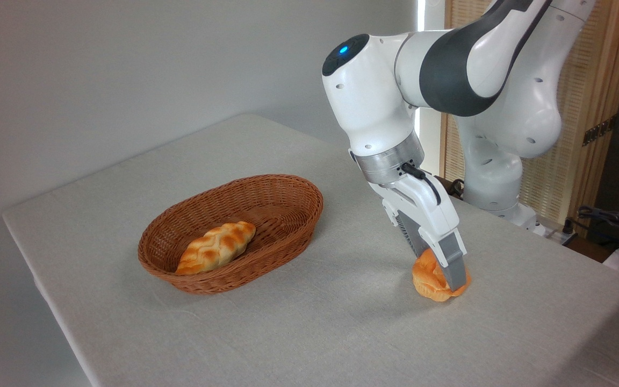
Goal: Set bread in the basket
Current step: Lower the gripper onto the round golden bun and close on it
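Right of the basket, well apart from it, the bun sat on the table. The gripper had its tip down on the bun. One grey finger lay across the near side of the bun and touched it. The other finger was hidden behind the bun and the white hand, so I could not tell if the jaws were squeezing the bun or just sitting around it. The bun seemed to rest on the cloth and did not look lifted, though its bottom edge was hard to read. The basket stood on the cloth, with its open top facing up. Inside the basket, near its front end, lay a long loaf with a twisted top. The back half of the basket looked bare. I think the step in hand was the grab: the arm leaned over from the right of the basket and reached down to take the bun. The bun looked soft and lumpy, so a gentle squeeze would do best. Next, the jaws would need a firm hold on both sides. Then the bun would need to go up, clear of the basket's rim, across to the basket, and down into the bare part beside the loaf. If the hold was weak, the round bun could roll out.
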Controlling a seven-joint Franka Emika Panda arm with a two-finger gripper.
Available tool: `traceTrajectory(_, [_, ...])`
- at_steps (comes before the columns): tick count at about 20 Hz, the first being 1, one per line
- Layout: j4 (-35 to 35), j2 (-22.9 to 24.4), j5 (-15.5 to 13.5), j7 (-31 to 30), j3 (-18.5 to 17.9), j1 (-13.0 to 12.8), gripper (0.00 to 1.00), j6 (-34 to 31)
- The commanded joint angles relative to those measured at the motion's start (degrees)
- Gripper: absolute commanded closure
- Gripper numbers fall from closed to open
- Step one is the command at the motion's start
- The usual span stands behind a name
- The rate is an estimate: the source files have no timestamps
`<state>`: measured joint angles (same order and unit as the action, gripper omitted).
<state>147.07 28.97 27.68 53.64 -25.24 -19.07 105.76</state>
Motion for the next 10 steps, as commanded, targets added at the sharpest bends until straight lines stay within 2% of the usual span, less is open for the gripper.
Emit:
traceTrajectory(1, [0.76,1.35,1.06,0.06,-1.22,-1.05,0.66,-0.56])
traceTrajectory(10, [0.15,1.35,0.97,-0.03,-1.22,-1.14,0.69,-1.61])
